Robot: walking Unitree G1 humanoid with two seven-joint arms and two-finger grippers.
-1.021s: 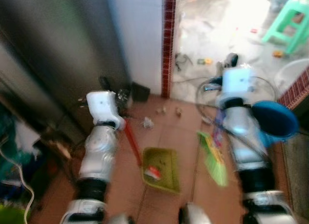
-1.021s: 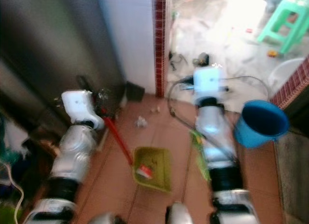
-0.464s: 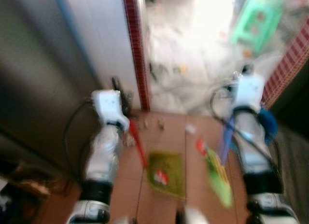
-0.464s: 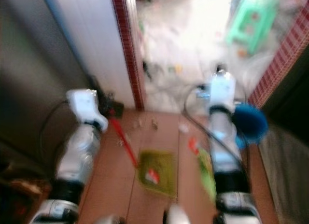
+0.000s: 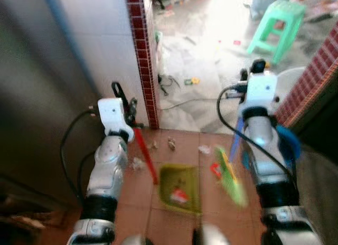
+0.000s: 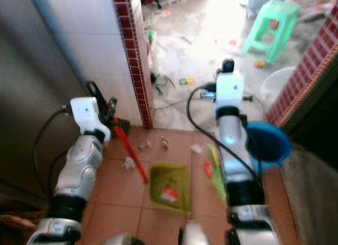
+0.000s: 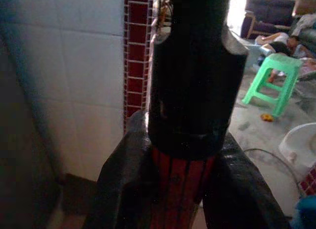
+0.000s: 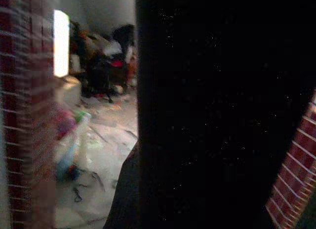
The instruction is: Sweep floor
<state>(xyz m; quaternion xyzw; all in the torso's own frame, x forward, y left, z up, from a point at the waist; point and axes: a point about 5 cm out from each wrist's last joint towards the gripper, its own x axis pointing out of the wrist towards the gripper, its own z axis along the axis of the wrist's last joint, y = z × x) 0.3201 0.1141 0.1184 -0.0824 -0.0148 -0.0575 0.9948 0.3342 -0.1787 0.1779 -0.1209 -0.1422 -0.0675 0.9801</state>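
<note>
My left gripper (image 5: 122,95) is shut on the red handle (image 5: 145,155) of a green dustpan (image 5: 179,186), which sits low over the terracotta tiles with a red-and-white scrap in it. In the left wrist view the black fingers (image 7: 123,189) clamp the red handle (image 7: 180,189). My right gripper (image 5: 257,66) holds a broom with a blue handle (image 5: 236,142). Its green bristles (image 5: 231,173) hang just right of the dustpan. Small scraps (image 5: 171,144) lie on the tiles ahead of the pan, near the doorway. The right wrist view is mostly dark.
A red brick pillar edge (image 5: 139,55) and a white tiled wall stand on the left. Beyond the doorway the grey floor carries litter, a cable (image 5: 179,102), a green stool (image 5: 277,26) and a white basin (image 5: 296,78). A blue bucket (image 6: 269,142) sits by the brick wall on the right.
The camera has swung right toward the doorway and the picture is sharper. The blue bucket now shows partly hidden behind my right arm. Both arms still carry the dustpan and broom.
</note>
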